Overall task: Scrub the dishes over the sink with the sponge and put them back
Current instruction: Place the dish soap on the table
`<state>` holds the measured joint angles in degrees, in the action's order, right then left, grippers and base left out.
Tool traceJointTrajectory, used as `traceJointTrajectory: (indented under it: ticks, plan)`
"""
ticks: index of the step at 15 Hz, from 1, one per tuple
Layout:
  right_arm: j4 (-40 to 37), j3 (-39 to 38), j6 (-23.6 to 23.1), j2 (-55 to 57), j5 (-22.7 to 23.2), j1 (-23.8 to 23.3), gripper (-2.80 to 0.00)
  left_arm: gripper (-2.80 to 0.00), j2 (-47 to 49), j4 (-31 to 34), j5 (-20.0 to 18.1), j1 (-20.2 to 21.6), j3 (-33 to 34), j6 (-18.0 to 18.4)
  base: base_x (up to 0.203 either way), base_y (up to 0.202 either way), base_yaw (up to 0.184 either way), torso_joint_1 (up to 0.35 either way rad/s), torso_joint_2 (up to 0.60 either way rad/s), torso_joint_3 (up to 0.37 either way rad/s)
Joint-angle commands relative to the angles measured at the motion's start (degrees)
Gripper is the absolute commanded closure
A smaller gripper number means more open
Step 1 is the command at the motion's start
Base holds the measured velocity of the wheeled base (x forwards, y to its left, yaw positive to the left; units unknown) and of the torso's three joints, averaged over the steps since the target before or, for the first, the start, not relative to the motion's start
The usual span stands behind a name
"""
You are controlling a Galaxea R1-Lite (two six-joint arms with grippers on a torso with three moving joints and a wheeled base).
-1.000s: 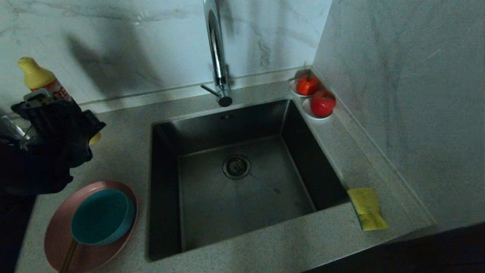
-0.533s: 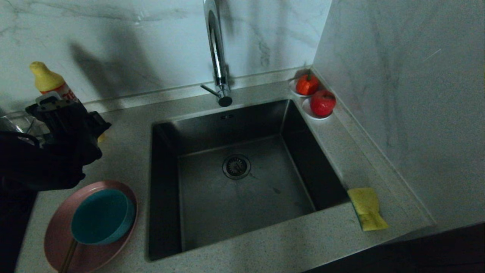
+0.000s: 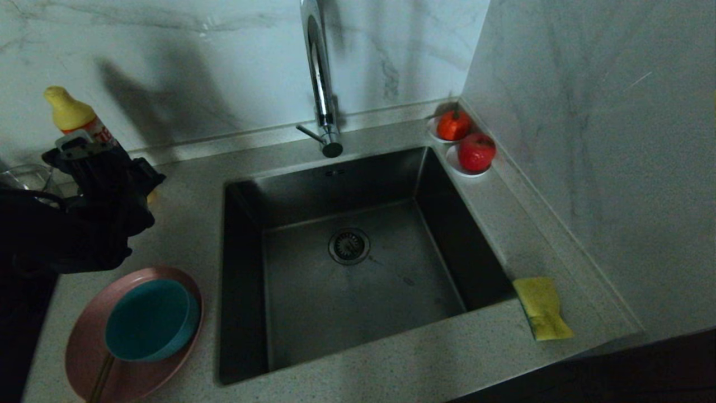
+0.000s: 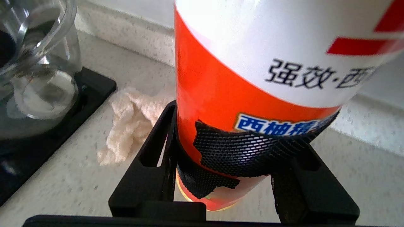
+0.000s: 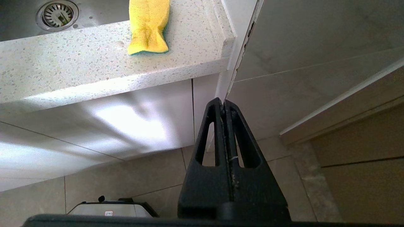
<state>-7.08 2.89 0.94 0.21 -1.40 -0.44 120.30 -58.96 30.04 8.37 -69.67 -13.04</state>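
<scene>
head view: the left gripper (image 3: 120,179), clamped on the yellow-capped orange-and-white detergent bottle (image 3: 75,118), has carried it a little toward the sink since a second ago. the matte pink plate (image 3: 89,341) with the teal-blue bowl (image 3: 151,318) and wooden chopsticks (image 3: 102,378) sits untouched on the surface beside the dark steel sink (image 3: 358,268); the yellow sponge (image 3: 541,307) lies at its right edge.

left wrist view: fingers (image 4: 151,164) grip the bottle's base just above the surface, likely setting it down.

right wrist view: the right gripper (image 5: 224,105) hangs parked out past the surface edge, fingers closed and empty. scrubbing hasn't begun.

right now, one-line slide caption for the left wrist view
Left gripper fingers closed around an orange-and-white detergent bottle above the countertop, a crumpled cloth behind.
</scene>
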Motion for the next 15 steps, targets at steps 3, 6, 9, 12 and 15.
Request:
traceJointTrajectory:
  ticks: [3, 6, 9, 12, 15]
  plan:
    - [0.0, 0.0, 0.0, 0.0, 0.0, 0.0, 0.00, 0.00, 3.6, -0.5, 0.5, 0.1, -2.9, -0.3, 0.000, 0.000, 0.000, 0.000, 0.00, 0.000]
    - [0.0, 0.0, 0.0, 0.0, 0.0, 0.0, 0.00, 0.00, 5.0, -0.5, 1.4, 0.0, -6.0, -0.5, 0.000, 0.000, 0.000, 0.000, 0.00, 0.000]
    - [0.0, 0.0, 0.0, 0.0, 0.0, 0.0, 0.00, 0.00, 5.2, -0.3, 1.9, 0.0, -7.2, -0.5, 0.000, 0.000, 0.000, 0.000, 0.00, 0.000]
    - [0.0, 0.0, 0.0, 0.0, 0.0, 0.0, 0.00, 0.00, 5.1, -0.1, 2.1, 0.0, -7.2, -0.5, 0.000, 0.000, 0.000, 0.000, 0.00, 0.000]
    - [0.0, 0.0, 0.0, 0.0, 0.0, 0.0, 0.00, 0.00, 4.7, 1.0, 3.1, 0.0, -7.3, -0.5, 0.000, 0.000, 0.000, 0.000, 0.00, 0.000]
